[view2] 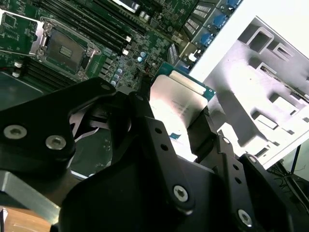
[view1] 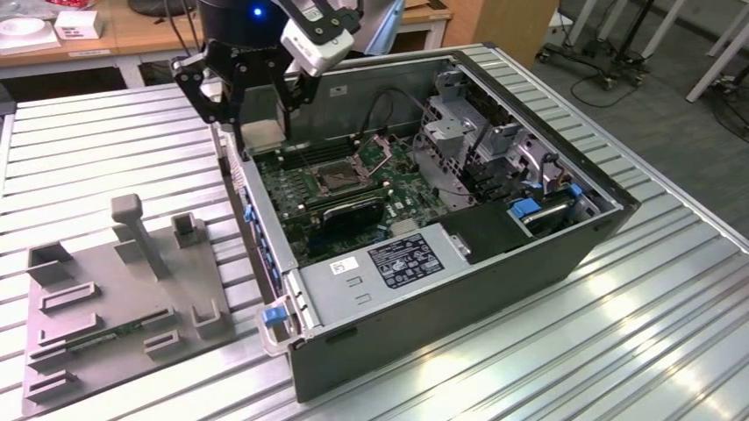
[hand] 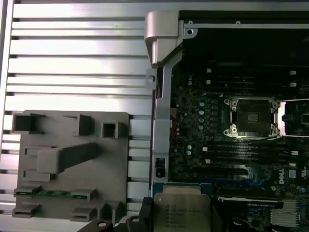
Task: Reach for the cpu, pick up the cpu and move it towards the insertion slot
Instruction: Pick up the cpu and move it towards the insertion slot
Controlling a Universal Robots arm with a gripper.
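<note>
My gripper (view1: 263, 123) is shut on the cpu (view1: 265, 133), a pale silvery square chip held between the black fingers (view1: 223, 96). It hangs above the open case's wall on the exterior view's left. In both wrist views the cpu (view2: 176, 104) (hand: 181, 212) sits clamped by its two edges. The insertion slot (view1: 337, 178) is a metal-framed square socket with a dark centre on the green motherboard, apart from the chip and toward the exterior view's right of it. Both wrist views show the insertion slot (view2: 67, 48) (hand: 254, 117) uncovered, its frame flipped open.
The open computer case (view1: 562, 254) lies on a slatted metal table (view1: 129, 140). A grey tray (view1: 105, 307) with recesses and upright posts sits at the exterior view's left. Black memory slots (hand: 227, 169), a drive cage (view1: 468, 132) and a power supply (view1: 398, 259) surround the socket.
</note>
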